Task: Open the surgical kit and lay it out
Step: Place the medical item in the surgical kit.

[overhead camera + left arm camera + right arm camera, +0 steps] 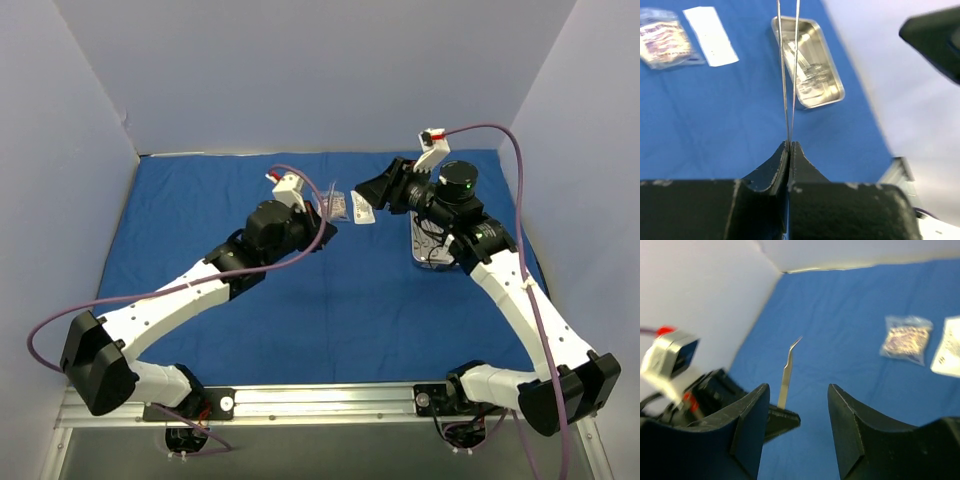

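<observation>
Pinching tweezers — left end effector closed; right end effector spread.

pale white walls are enclosing the work area on three sides, meeting at the far corners. a silvery metal rail is running along the near edge, and a grey strip, possibly bare tabletop, is showing below it.

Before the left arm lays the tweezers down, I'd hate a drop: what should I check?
1. Left gripper shut on tweezers: ok.
2. Right gripper open, holding nothing: ok.
3. Bare blue cloth beside the tray for placing: ok.
4. Clear packet and white packet lying apart from tray: ok.
5. Instrument count inside tray: cannot tell.
</observation>
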{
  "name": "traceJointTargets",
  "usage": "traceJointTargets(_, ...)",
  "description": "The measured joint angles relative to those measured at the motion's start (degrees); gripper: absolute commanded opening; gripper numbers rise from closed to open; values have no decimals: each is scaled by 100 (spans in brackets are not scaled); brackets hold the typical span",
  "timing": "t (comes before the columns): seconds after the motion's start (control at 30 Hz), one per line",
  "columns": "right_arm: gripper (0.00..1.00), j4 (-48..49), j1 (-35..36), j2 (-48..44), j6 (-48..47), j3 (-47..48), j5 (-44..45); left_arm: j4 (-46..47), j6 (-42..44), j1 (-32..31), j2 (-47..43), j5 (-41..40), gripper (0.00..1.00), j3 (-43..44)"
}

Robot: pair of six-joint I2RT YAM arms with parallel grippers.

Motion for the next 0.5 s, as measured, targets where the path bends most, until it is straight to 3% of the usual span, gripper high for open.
traceJointTargets(0.27,46,1204,-146,297,-98,-140,-1873,951,-498,977,-153,2133,2,-352)
traceJointTargets(0.5,43,1541,-142,774,-105,-149,-2509,1875,-1040,1252,-184,3401,2,-629)
